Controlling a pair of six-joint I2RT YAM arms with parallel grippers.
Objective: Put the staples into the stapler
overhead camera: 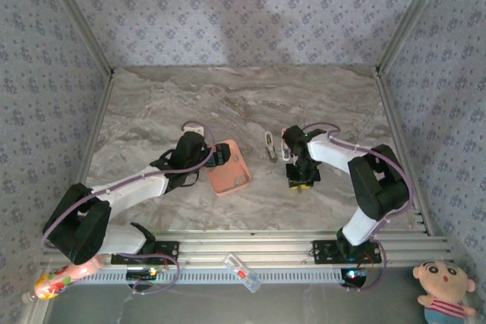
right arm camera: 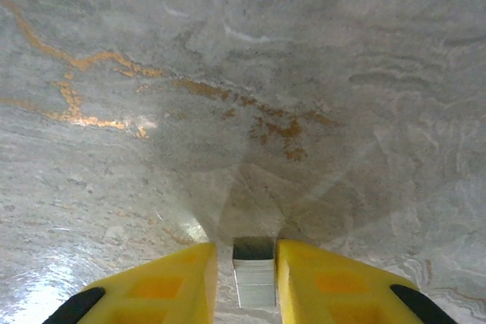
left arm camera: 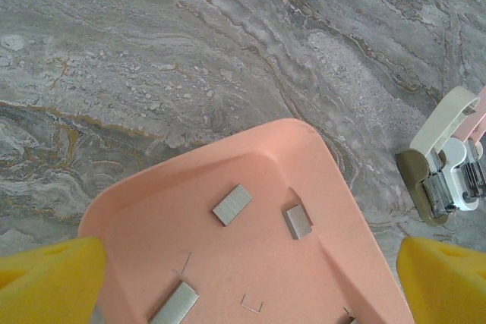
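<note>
- Right jaws are drawn almost together on a short staple strip [right arm camera: 254, 282], which sits between the yellow fingertips [right arm camera: 175, 286] low over the marbled bench [right arm camera: 228, 73]; a thin dark gap runs along one side of the strip, so I cannot tell how firm the pinch is
- Left jaws are spread wide over the far part of the pink tray [left arm camera: 190, 168] and grip nothing
- More staples [left arm camera: 231, 204] lie loose in that tray as at least four short strips, with a couple of single bent wires among them
- The stapler [left arm camera: 444, 165] lies on the bench just past the tray's far corner, between the two arms, with its metal channel showing; whether it is fully open is hard to tell
- The strip is caught only at the very fingertips, so it could pivot or drop out on the way to the stapler
- Squeezing too hard could snap the strip into pieces too small to load
- Nothing holds the stapler down, so a strip pushed in at a slant would likely shove it across the bench instead of seating
- If the strip arrives legs up or crosswise, it will jam at the mouth of the channel
</note>
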